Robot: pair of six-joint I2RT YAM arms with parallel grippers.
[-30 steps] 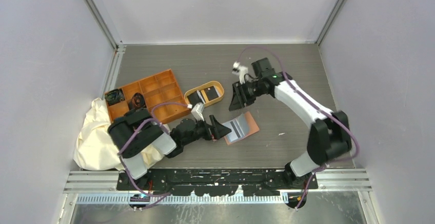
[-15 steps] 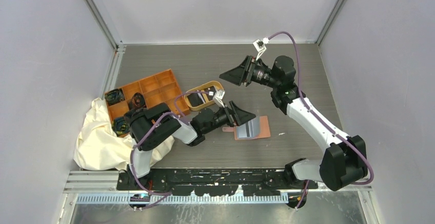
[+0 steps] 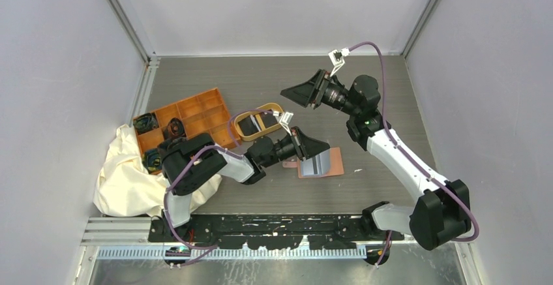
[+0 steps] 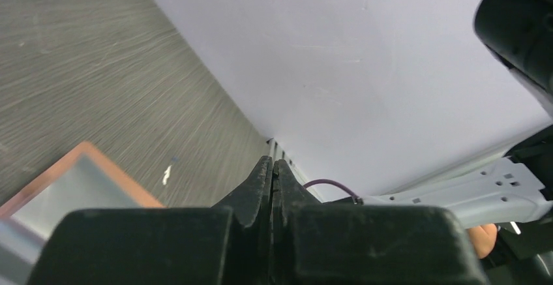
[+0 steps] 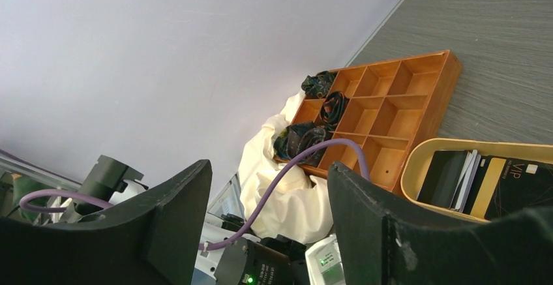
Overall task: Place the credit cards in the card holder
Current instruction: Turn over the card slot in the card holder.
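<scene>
The left pincer (image 3: 323, 146), shut on nothing, hung well above the open card holder (image 3: 321, 164). The wide-spread right pincer (image 3: 287, 94) was nearer the credit cards (image 5: 443, 177), which lay in an oval tray (image 5: 414, 167) below it.

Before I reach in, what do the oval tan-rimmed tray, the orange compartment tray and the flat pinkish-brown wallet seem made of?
Oval tan-rimmed tray: probably smooth plastic; even colour, rounded rim.
Orange compartment tray: matte, thin straight dividers; plastic or painted wood.
Flat pinkish-brown wallet: leather-like, matte, bluish lining; real or faux unclear.
</scene>
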